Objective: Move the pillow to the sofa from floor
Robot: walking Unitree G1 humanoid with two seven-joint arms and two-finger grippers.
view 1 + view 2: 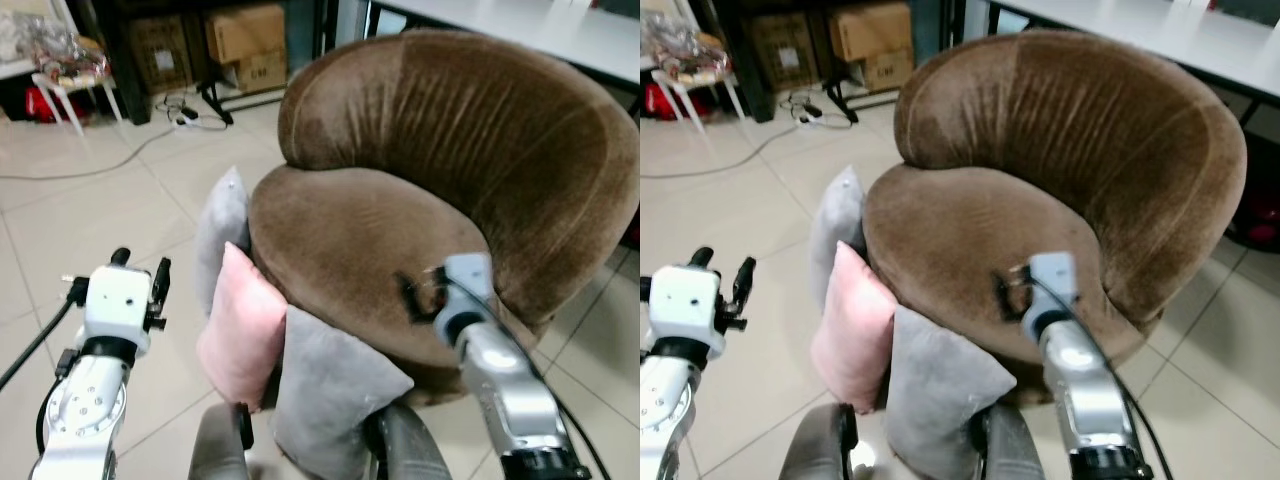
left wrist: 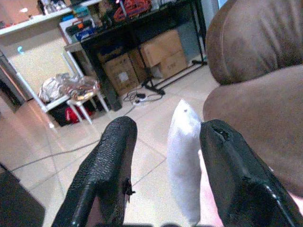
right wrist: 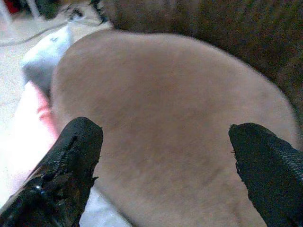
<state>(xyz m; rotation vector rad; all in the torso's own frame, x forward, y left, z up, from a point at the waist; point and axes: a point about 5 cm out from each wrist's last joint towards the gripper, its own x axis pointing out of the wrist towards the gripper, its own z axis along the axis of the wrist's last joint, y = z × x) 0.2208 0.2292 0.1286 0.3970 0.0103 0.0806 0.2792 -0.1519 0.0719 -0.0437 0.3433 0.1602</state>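
Note:
Three pillows lean upright against the front-left side of the brown round sofa (image 1: 420, 150), standing on the tiled floor: a grey one (image 1: 222, 232) farthest away, a pink one (image 1: 240, 330) in the middle, and another grey one (image 1: 325, 395) nearest me. My left gripper (image 1: 140, 272) is open, held over the floor to the left of the pink pillow and apart from it; its wrist view looks past the far grey pillow (image 2: 184, 151). My right gripper (image 1: 420, 296) hovers open above the sofa seat (image 3: 165, 109), empty, with the pink pillow (image 3: 28, 127) off to its side.
Cardboard boxes (image 1: 248, 40) sit under a dark shelf at the back. A white stool (image 1: 70, 85) with clutter is at the back left, and cables (image 1: 185, 115) run over the tiles. A white table (image 1: 560, 30) stands behind the sofa. My own knees (image 1: 215, 445) are below.

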